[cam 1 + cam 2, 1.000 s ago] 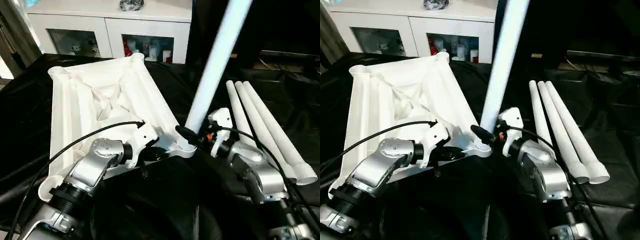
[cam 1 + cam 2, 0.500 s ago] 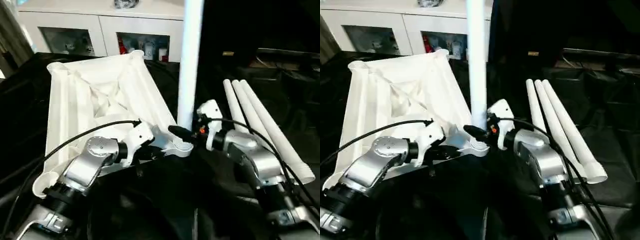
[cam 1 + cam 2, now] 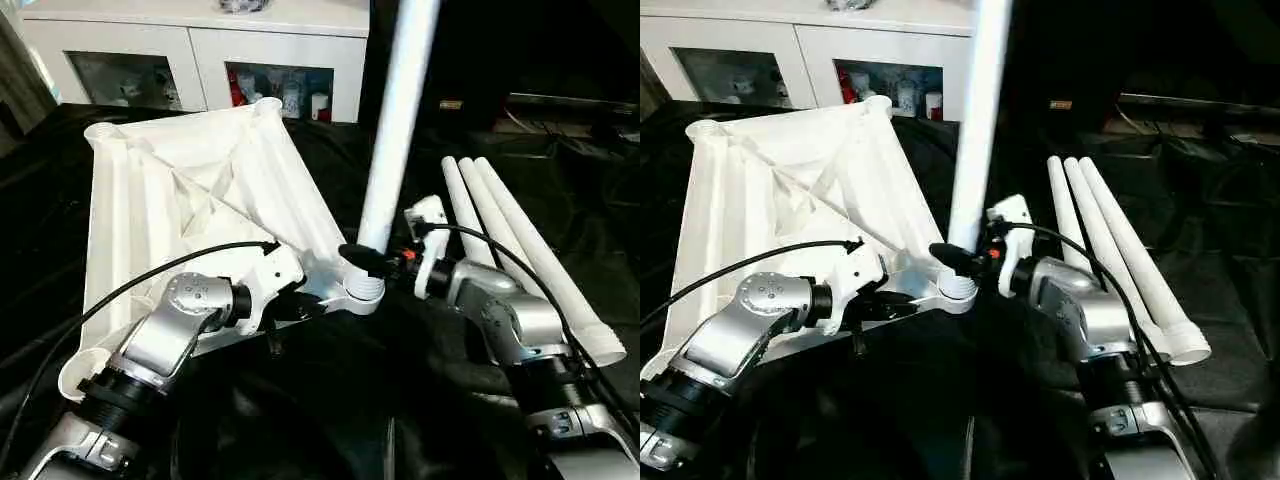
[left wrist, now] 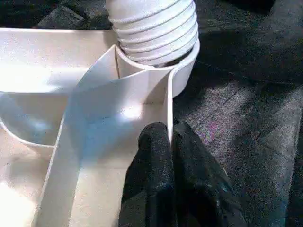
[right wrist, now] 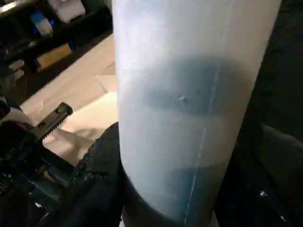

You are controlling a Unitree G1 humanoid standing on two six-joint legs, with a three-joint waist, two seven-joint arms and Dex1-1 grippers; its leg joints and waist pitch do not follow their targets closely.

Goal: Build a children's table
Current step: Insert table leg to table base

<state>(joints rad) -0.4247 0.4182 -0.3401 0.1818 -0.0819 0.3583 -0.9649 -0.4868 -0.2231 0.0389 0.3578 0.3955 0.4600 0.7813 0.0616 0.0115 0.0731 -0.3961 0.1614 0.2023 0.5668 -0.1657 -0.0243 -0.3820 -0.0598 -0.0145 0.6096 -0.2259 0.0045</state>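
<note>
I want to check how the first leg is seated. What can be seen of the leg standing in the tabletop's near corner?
The leg is a long white smooth plastic-looking tube that narrows upward, running past the picture's top, leaning slightly. Its ribbed, threaded foot sits in the round corner socket of the upturned tabletop, threads partly showing. The right pincer grips it just above the socket; the left pincer is shut on the tabletop's rim beside it.

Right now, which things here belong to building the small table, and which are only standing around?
Part of the job:
- table top, lying underside up
- leg standing in the near corner socket
- three spare legs lying side by side

Just there:
- white cabinet behind
- black cloth underneath
</note>
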